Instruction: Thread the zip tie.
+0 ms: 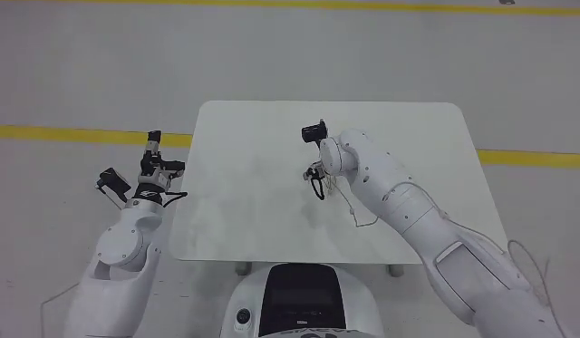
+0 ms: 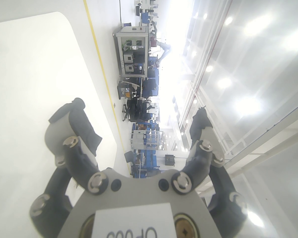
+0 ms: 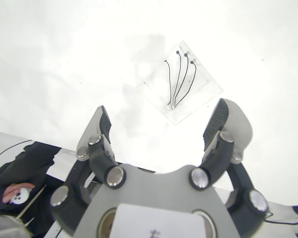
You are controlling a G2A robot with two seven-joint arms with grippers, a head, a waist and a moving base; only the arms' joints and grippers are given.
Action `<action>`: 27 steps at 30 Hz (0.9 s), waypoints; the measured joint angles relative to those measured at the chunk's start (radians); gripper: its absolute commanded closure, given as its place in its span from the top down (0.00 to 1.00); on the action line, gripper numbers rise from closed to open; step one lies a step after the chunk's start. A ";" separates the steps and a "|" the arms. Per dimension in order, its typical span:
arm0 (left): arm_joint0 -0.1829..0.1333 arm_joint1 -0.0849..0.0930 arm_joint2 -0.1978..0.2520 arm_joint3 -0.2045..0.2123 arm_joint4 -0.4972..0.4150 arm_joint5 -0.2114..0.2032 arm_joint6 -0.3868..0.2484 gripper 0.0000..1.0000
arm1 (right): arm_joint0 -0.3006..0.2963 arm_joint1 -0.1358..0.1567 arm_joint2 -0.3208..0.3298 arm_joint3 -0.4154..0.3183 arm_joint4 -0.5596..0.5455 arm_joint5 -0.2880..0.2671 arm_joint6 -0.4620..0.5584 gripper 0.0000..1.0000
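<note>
Top, right pincer: above the table's middle, likely poised to pick.
Top, left pincer: off the table's left edge, probably waiting.
Left wrist, left pincer: wide apart, empty.
Right wrist, right pincer: spread wide, holding nothing.
Right wrist, zip ties: four in a clear tray on the table, just beyond the fingertips.

L pincer spread wide, empty, beside white table edge
</note>
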 measured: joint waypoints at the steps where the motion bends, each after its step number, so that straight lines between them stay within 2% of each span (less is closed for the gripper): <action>1: 0.000 0.000 0.000 0.000 0.000 0.000 0.000 1.00 | 0.000 -0.001 0.003 0.003 -0.002 -0.001 -0.002 1.00; 10: 0.000 0.000 0.000 0.000 0.000 0.000 0.000 1.00 | -0.004 -0.002 -0.002 0.004 -0.009 -0.005 -0.008 1.00; 16: 0.000 0.000 0.000 0.000 0.000 0.000 0.000 1.00 | -0.008 -0.013 -0.018 0.039 -0.021 -0.019 -0.044 1.00; 26: 0.000 0.000 0.000 0.000 0.000 0.000 0.000 1.00 | -0.026 -0.009 -0.009 0.029 -0.045 -0.028 -0.067 1.00; 27: 0.000 0.000 0.000 0.000 0.000 0.000 0.000 1.00 | -0.028 -0.007 -0.006 0.021 -0.052 -0.030 -0.060 0.84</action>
